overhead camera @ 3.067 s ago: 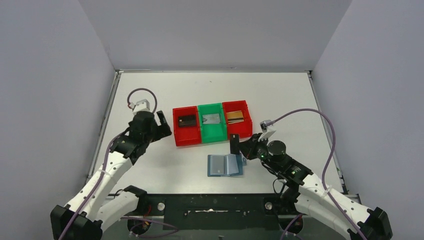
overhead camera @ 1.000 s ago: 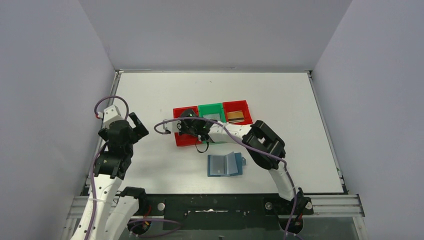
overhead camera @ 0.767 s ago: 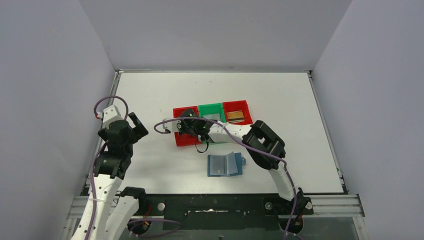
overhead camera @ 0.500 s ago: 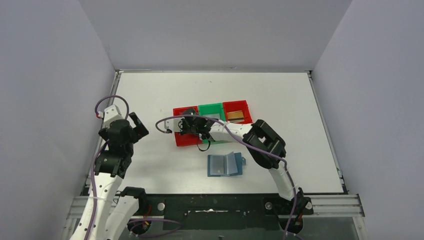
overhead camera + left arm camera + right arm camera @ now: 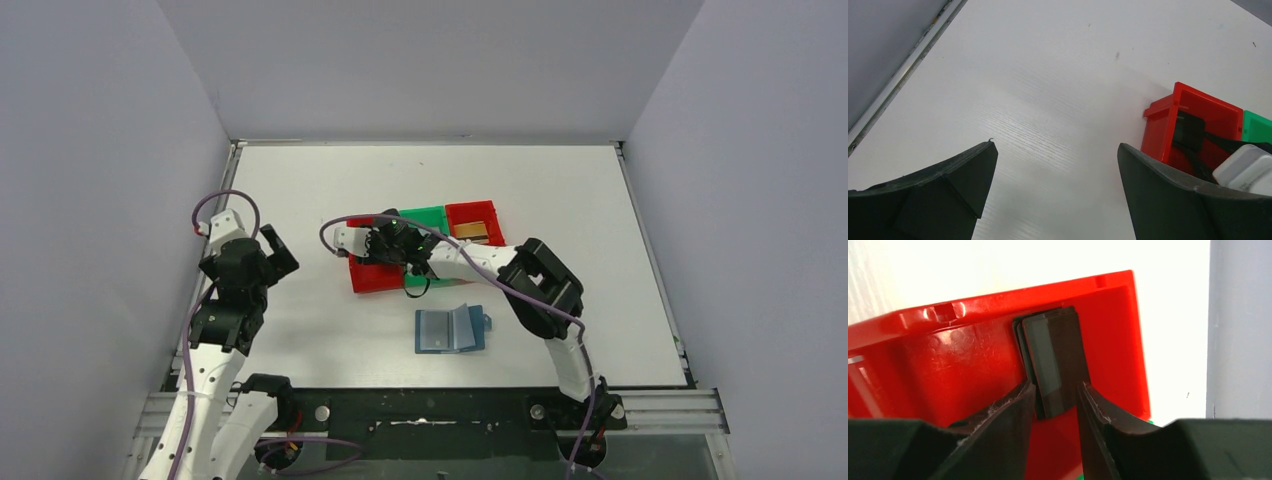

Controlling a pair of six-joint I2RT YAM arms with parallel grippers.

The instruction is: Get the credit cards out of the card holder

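Note:
The teal-blue card holder (image 5: 450, 329) lies open and flat on the table near the front middle. My right gripper (image 5: 388, 245) hangs over the left red bin (image 5: 372, 277). In the right wrist view its jaws (image 5: 1057, 386) stand a little apart on either side of the near end of two stacked black credit cards (image 5: 1053, 355), which lie flat on the bin floor (image 5: 973, 360). A gold-brown card (image 5: 470, 232) lies in the right red bin (image 5: 488, 215). My left gripper (image 5: 268, 252) is open at the left and holds nothing (image 5: 1056, 146).
A green bin (image 5: 422, 215) stands between the two red ones, partly covered by my right arm. The left wrist view shows the left red bin's corner (image 5: 1160, 125) and my right wrist's white camera (image 5: 1243, 167). A metal rail (image 5: 903, 70) edges the table at the left.
My right gripper's jaws have parted over the left red bin, leaving the black card lying inside, and the wrist has shifted slightly toward the back. The left arm has barely moved.

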